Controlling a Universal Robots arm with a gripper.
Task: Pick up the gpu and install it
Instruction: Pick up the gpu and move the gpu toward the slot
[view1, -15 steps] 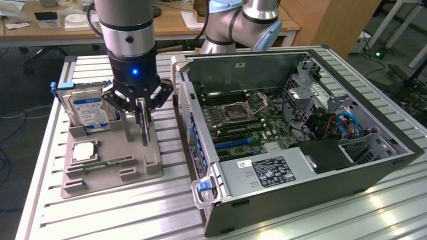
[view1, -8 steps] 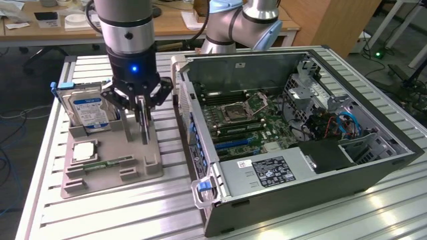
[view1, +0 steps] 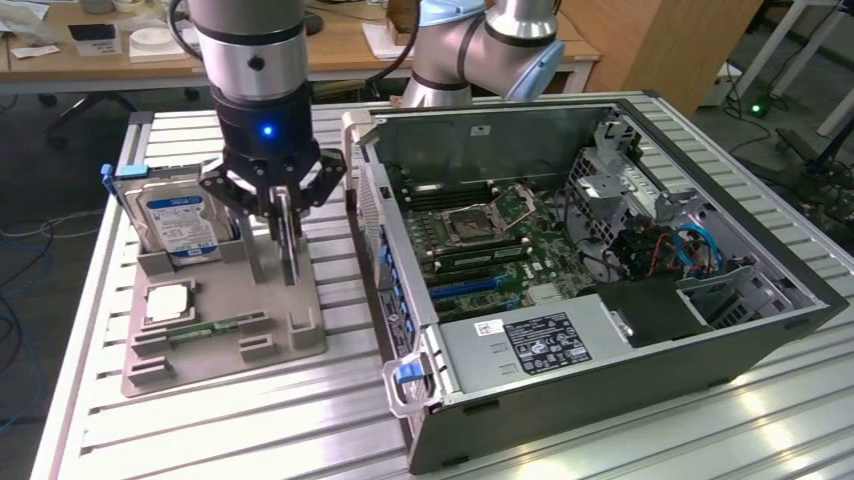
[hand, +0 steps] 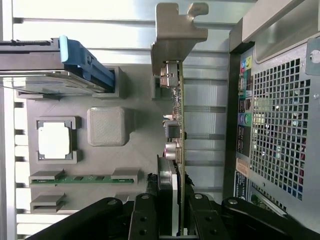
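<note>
Fingers (hand: 144, 220) gripping upright gpu (hand: 175, 125), over grey tray (view1: 267, 302)

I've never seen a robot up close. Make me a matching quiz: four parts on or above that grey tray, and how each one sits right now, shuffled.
Things:
1. gpu
2. hard drive
3. processor chip
4. memory stick

States:
A. lies flat in a square recess
B. stands on edge, blue label showing
C. held upright above the tray, clasped by the gripper
D. a narrow green strip lying along the tray

Pairs: 1-C, 2-B, 3-A, 4-D
</note>
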